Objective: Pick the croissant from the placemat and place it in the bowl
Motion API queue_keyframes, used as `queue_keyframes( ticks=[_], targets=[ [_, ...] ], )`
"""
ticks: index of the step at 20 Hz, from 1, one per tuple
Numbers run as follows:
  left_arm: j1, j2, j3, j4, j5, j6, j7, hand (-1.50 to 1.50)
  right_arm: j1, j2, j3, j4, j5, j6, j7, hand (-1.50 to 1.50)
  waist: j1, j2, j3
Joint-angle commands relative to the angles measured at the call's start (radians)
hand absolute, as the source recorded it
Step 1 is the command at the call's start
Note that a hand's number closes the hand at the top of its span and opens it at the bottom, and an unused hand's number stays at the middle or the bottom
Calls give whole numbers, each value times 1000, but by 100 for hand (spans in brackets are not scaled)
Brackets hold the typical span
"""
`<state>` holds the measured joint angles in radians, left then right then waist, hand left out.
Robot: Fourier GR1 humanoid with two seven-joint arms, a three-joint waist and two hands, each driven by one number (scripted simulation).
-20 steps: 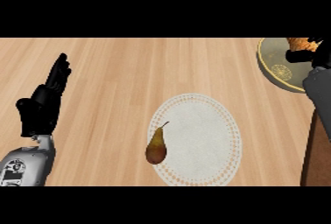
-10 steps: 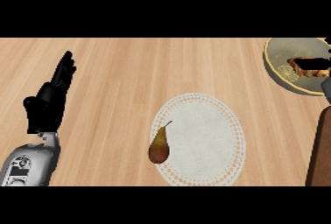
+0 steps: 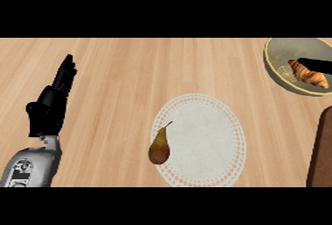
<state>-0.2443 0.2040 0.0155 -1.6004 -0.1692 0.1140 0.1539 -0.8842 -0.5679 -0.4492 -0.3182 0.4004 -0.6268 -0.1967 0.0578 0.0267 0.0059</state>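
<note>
Right hand (image 3: 319, 64) shows only as dark fingers over the croissant (image 3: 308, 74) lying in the bowl (image 3: 277, 70); whether they clasp it, I cannot tell. Light, flaky, easily crushed: best held across its middle.

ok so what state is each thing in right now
croissant: lying in the bowl, a black finger above it
bowl: upright, holding the croissant
pear: lying on the placemat's left edge, stem up
placemat: flat on the counter
left hand: open, fingers straight, resting at the left
right hand: only a fingertip shows
</note>
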Motion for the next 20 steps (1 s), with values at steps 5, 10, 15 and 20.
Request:
queue_keyframes(
  ticks=[5, 10, 15, 20],
  targets=[
    [31, -21, 4, -9, -15, 24, 0, 0, 39, -69, -126, 27, -142, 141, -146, -150, -28, -14, -3],
    [37, 26, 39, -53, -5, -11, 55, 0, 135, -57, -159, -61, -227, 243, -222, -150, -55, -27, -5],
    [63, 22, 61, -30, 5, -10, 26, 0, 300, -9, -168, -217, -315, 416, -271, -150, -84, -37, -7],
    [27, 22, 78, 2, 4, -10, 22, 0, 485, 64, -125, -458, -361, 483, -231, -150, -84, -35, -8]
  ],
)
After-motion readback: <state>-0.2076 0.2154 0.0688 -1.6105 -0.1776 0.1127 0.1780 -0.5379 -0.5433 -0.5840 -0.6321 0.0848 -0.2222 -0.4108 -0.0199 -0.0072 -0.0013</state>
